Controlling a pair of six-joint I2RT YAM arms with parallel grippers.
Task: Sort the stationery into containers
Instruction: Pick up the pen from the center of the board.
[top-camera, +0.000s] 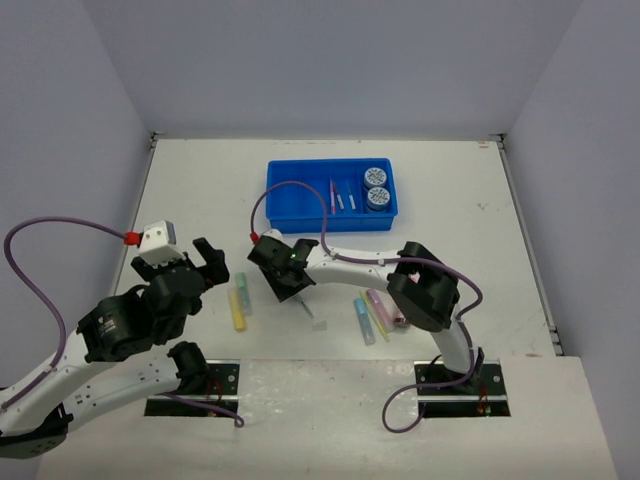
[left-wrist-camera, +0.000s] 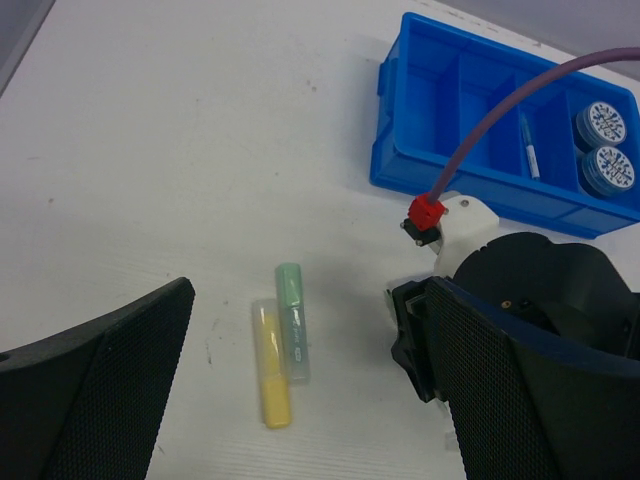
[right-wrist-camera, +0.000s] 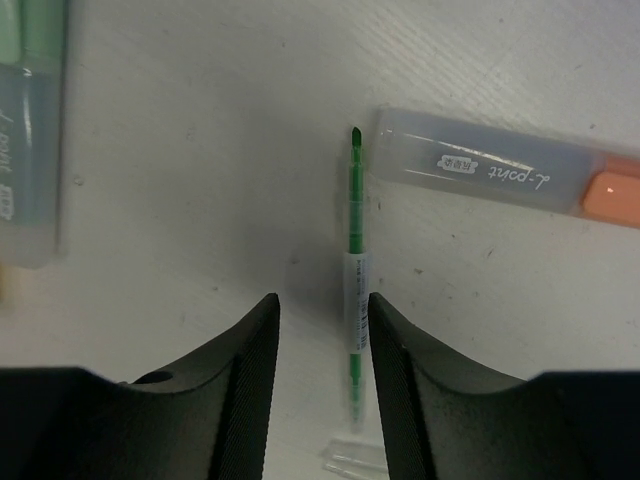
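The blue tray (top-camera: 300, 208) stands at the back with two patterned discs (top-camera: 377, 186) and thin pens (top-camera: 340, 196) in its right compartments; it also shows in the left wrist view (left-wrist-camera: 470, 150). My right gripper (top-camera: 285, 278) is open and low over the table. A thin green pen (right-wrist-camera: 353, 262) lies between its fingers, close to the right finger (right-wrist-camera: 400, 360). An orange marker (right-wrist-camera: 500, 172) lies just beyond. My left gripper (left-wrist-camera: 310, 400) is open and empty above a yellow marker (left-wrist-camera: 270, 368) and a green marker (left-wrist-camera: 292, 322), which lie side by side.
More markers, blue (top-camera: 364, 320) and purple-yellow (top-camera: 377, 310), and a pink tube (top-camera: 396, 318) lie beside the right arm's elbow. A small clear cap (top-camera: 320, 323) lies on the table. The right arm's wrist (left-wrist-camera: 530, 290) fills the left wrist view's right side.
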